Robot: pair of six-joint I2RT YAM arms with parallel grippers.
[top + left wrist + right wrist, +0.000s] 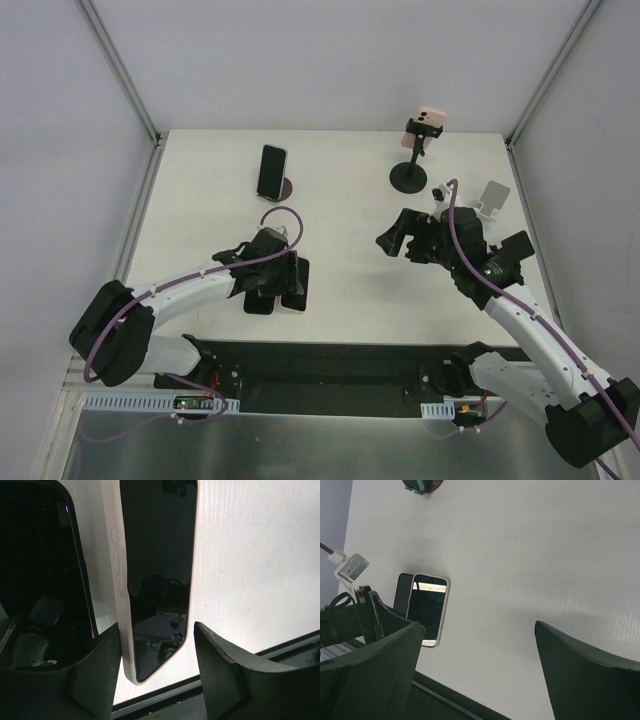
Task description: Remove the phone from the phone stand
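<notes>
A black phone (272,170) leans upright on a small round brown stand (286,188) at the back left. A pink phone (430,120) is clamped on a black pole stand (408,177) at the back right. My left gripper (272,292) is open and low over two phones side by side on the table, the black one lying flat and the white-cased one tilted up on its side edge. In the left wrist view the white-cased phone (156,555) has its near end between the open fingers (100,675), and the black phone (40,575) lies to its left. My right gripper (396,240) is open and empty above the mid table (477,626).
A small white stand (493,196) sits at the right, behind my right arm. The two side-by-side phones (427,609) and my left arm (350,620) show in the right wrist view. White walls enclose the table (340,300); a black strip runs along its near edge.
</notes>
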